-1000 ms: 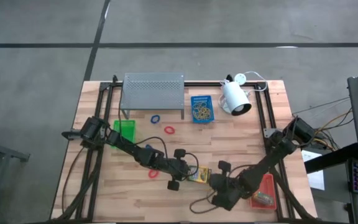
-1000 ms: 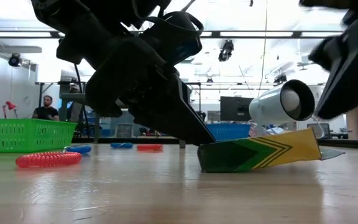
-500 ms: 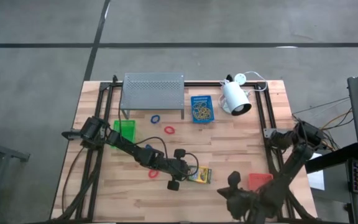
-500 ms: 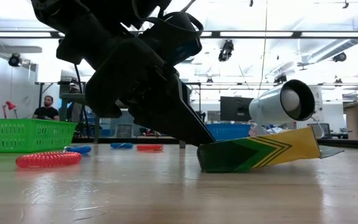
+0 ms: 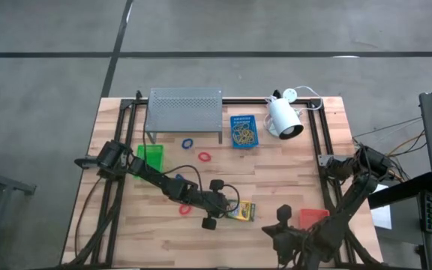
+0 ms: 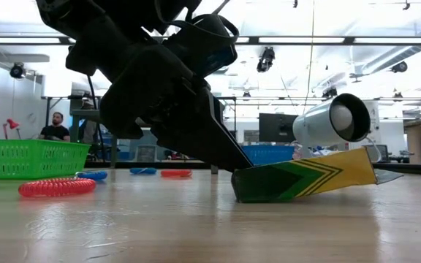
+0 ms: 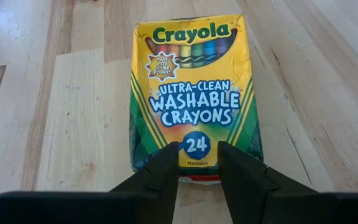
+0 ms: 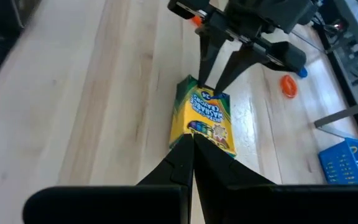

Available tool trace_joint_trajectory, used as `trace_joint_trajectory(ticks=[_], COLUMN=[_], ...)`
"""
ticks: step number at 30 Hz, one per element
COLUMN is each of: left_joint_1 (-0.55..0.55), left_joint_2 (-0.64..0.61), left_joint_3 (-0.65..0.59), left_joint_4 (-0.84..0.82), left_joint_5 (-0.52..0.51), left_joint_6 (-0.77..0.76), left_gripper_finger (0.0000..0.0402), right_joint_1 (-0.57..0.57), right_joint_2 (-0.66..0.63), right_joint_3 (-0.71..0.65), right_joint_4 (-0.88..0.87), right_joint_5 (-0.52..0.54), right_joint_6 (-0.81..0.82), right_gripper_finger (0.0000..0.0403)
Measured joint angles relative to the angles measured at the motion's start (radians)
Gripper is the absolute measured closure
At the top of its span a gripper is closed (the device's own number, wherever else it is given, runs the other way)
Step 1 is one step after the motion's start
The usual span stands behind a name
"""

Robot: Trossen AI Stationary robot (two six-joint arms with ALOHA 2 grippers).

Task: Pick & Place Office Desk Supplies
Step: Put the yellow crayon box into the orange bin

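High view shows the right gripper (image 5: 282, 238) has pulled back to the near edge of the tabletop (image 5: 291, 169), away from the crayon box (image 5: 241, 211) it was beside 1 second ago. Its fingers (image 8: 185, 158) are clenched with nothing between them. The left gripper (image 5: 231, 212) has not moved. Its 2 fingers (image 7: 160, 171) sit at the end of the crayon box, about a quarter apart, and the box end lifts a little off the wood. Close by lies a red loop (image 5: 185, 209). Farther back stand the green tray (image 5: 151, 157), blue tray (image 5: 243, 131), white lamp (image 5: 284, 117) and grey shelf (image 5: 185, 104). The red tray (image 5: 315, 217) is by the right arm.
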Motion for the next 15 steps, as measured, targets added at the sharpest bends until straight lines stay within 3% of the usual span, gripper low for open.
trace_joint_trajectory(ticks=[15], left_joint_1=[0.000], left_joint_2=[0.000], left_joint_3=[0.000], left_joint_4=[0.000], left_joint_5=[-0.007], left_joint_6=[0.002], left_gripper_finger=[0.0285], right_joint_1=[-0.001], right_joint_2=[0.001], right_joint_3=[-0.024], right_joint_4=[0.007], right_joint_5=[0.002], right_joint_6=[-0.125], right_gripper_finger=[0.0394])
